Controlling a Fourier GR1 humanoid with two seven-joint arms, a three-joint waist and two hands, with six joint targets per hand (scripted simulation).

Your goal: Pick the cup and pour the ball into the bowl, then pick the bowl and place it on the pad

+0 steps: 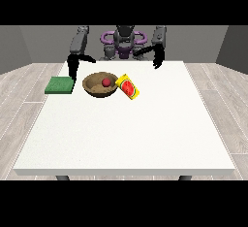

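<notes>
On the one large white table (145, 134), near its far edge, one brown wooden bowl (97, 89) already holds one red ball (105, 82), one green square pad (59, 85) lies at the far corner on the view's left, and one yellow cup (130, 87) lies tipped beside the bowl, so the bowl should be lifted level by its rim and set squarely on the pad by the hand at the view's left (72, 71), whose finger state, like that of the hand at the view's right (158, 62), cannot be told.

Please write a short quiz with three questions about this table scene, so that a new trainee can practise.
1. True or false: the small red ball lies inside the round brown wooden bowl.
2. Which thing lies at the view's left of the bowl? A) flat green square pad B) yellow cup with red inside C) a blue plate
3. Fill in: the yellow cup lies tipped on its ____ beside the bowl.

Key: 1 true. 2 A. 3 side.
</notes>
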